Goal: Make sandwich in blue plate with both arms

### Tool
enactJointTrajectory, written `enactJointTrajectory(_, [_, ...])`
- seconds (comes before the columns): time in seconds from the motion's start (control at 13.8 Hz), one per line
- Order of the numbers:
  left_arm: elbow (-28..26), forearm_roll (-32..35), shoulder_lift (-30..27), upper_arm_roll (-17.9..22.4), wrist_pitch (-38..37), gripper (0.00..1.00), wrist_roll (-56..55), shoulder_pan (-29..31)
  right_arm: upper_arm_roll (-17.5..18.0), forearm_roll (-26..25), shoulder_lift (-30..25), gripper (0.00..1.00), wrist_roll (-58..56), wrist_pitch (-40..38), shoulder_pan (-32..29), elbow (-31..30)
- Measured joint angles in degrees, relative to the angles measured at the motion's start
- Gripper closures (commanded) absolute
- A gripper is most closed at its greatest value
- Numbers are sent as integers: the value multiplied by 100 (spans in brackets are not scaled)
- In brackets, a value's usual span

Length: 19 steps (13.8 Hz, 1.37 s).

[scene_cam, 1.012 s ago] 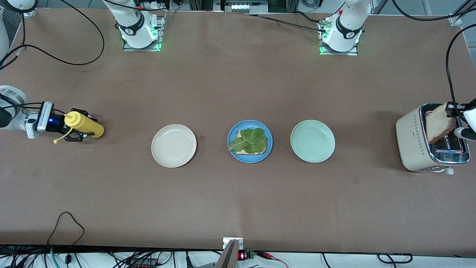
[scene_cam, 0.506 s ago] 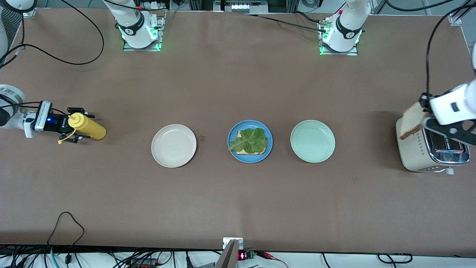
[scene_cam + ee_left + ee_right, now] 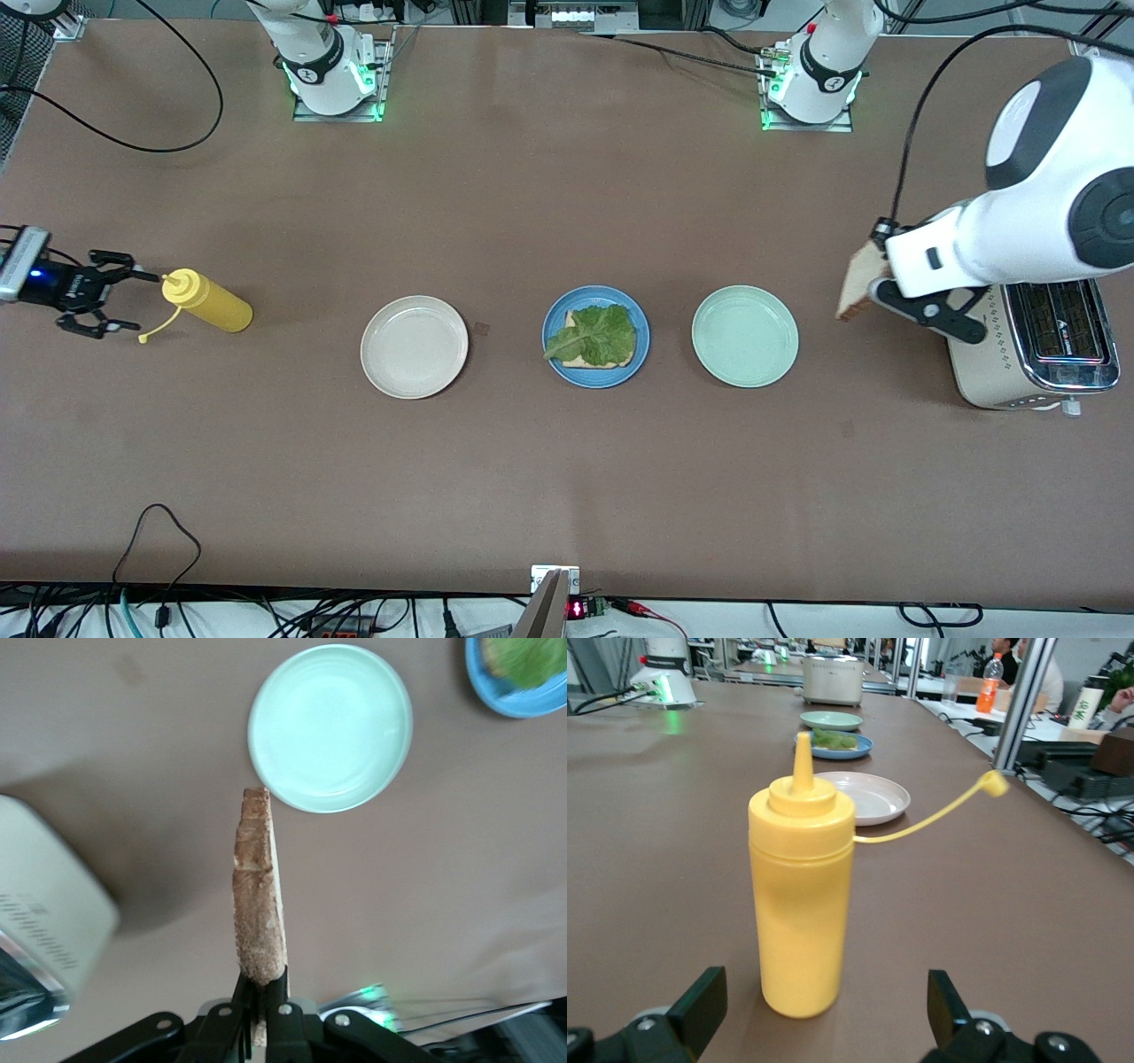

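The blue plate [image 3: 595,337] sits mid-table with one bread slice [image 3: 576,359] on it and a green lettuce leaf [image 3: 598,335] on top. My left gripper [image 3: 874,285] is shut on a second toasted bread slice [image 3: 854,285], held on edge over the table between the toaster and the mint-green plate. In the left wrist view the slice [image 3: 260,895] stands up from the closed gripper [image 3: 263,992]. My right gripper [image 3: 124,298] is open and empty at the right arm's end of the table, just clear of an upright yellow squeeze bottle [image 3: 208,302]. The bottle [image 3: 802,895] stands before the open right gripper [image 3: 824,1010].
A cream-white plate [image 3: 414,346] lies beside the blue plate toward the right arm's end. A mint-green plate [image 3: 745,336] lies toward the left arm's end. A toaster [image 3: 1028,354] stands at the left arm's end, partly under the left arm.
My left gripper lifted the bread slice out of the toaster and carried it toward the plates. My right gripper let go of the yellow bottle and drew back toward the table's end.
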Motion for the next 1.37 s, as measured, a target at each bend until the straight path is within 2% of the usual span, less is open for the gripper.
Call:
enactJointTrajectory(0.29, [3, -747, 270, -8, 551, 100, -965, -475, 40, -214, -566, 0, 1476, -246, -77, 688])
enactJointTrajectory(0.51, [2, -1945, 466, 23, 1097, 100, -1510, -467, 132, -578, -1294, 0, 2622, -301, 239, 894])
enactJointTrajectory(0.72, [-26, -3163, 868, 51, 1820, 100, -1721, -418, 158, -1192, -2155, 0, 4200, -297, 1011, 936])
enactJointTrajectory(1.01, [-101, -4090, 1436, 52, 2550, 100, -1719, -446, 173, -2157, -3119, 0, 6661, -296, 2198, 924])
enactJointTrajectory(1.23, [-204, -4577, 1682, 19, 3109, 100, -1622, -608, 178, -2922, -3428, 0, 8610, -247, 3043, 909])
enactJointTrajectory(1.37, [-550, -5012, 1705, 14, 3723, 100, -963, -784, 184, -3430, -3499, 0, 9856, -219, 3679, 904])
